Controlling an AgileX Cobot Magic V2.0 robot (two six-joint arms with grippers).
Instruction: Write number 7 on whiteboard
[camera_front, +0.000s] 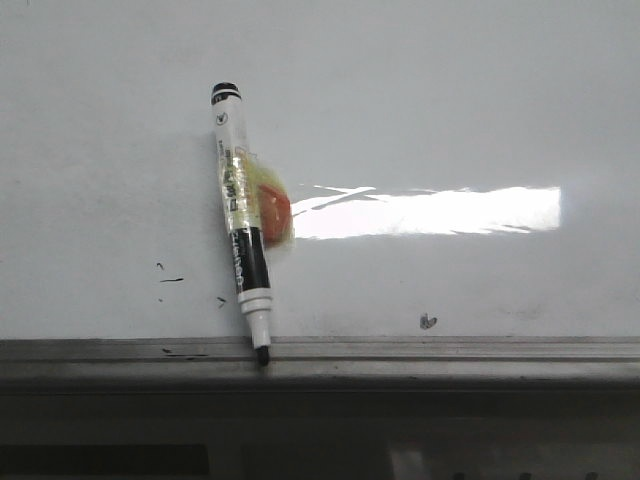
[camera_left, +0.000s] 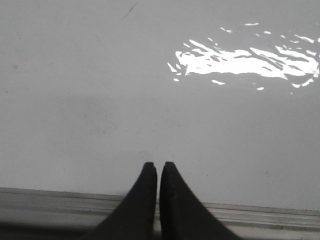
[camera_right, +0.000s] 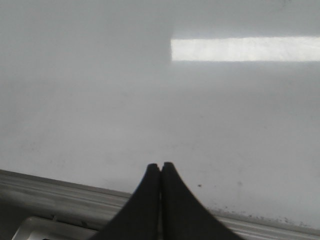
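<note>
Front view: the whiteboard (camera_front: 420, 120) fills the frame, glossy, with a bright glare strip to the right of centre. No number 7 is on it; I see only small black flecks and dashes low on the left and one smudge near the bottom, right of centre. The task looks unstarted as far as writing goes. A marker (camera_front: 243, 225) lies on the board, uncapped, with a yellow and red tag (camera_front: 272, 208) stuck at its middle on the right side. Its long axis runs nearly far-to-near, leaning slightly: the black-banded tail end is far and a little left, and the tip (camera_front: 263, 354) is near and a little right, resting on the grey rail (camera_front: 450, 352) along the board's near edge. Neither of my arms shows here.

Left wrist view: my left claw (camera_left: 156, 167) has its two dark fingers almost pressed together, a thin slit between them, nothing held. Below it are bare board and the rail. No marker in sight.

Right wrist view: my right claw (camera_right: 160, 167) is likewise closed tight and empty, hovering over the board's near edge.

Left to do, by my reckoning: pick up the marker, then draw the whole figure.
</note>
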